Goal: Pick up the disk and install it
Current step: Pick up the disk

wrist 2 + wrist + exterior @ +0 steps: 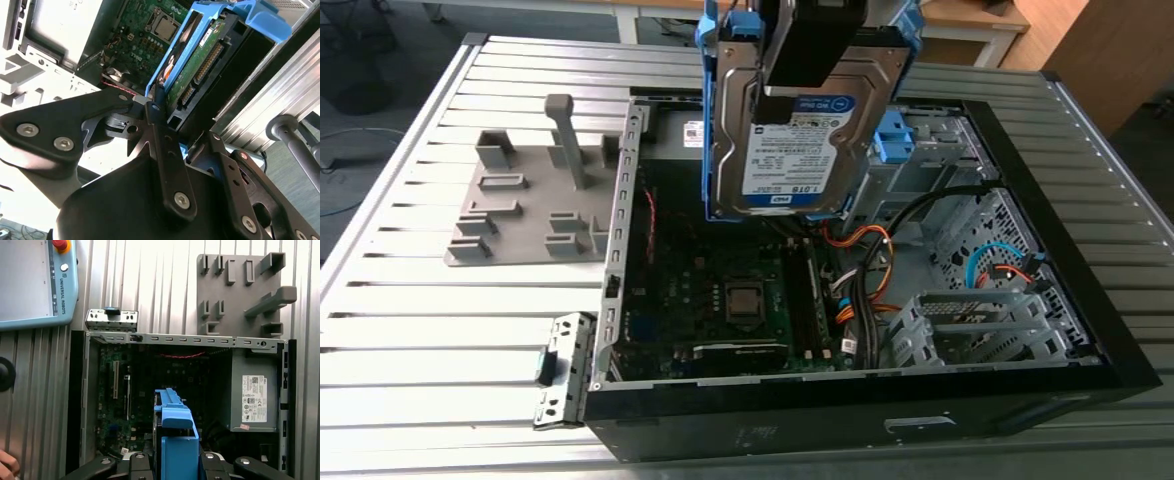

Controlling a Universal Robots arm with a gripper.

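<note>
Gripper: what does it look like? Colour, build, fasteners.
In both wrist views the matte black metal gripper is built from flat linkage plates with rounded ends, hinged to a bulky black body. Its narrow, bar-shaped black fingers taper toward the tips. Silver round-headed screws sit at the joints of the plates.

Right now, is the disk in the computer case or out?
Out: the disk hangs upright, held by the gripper, above the open case.
</note>
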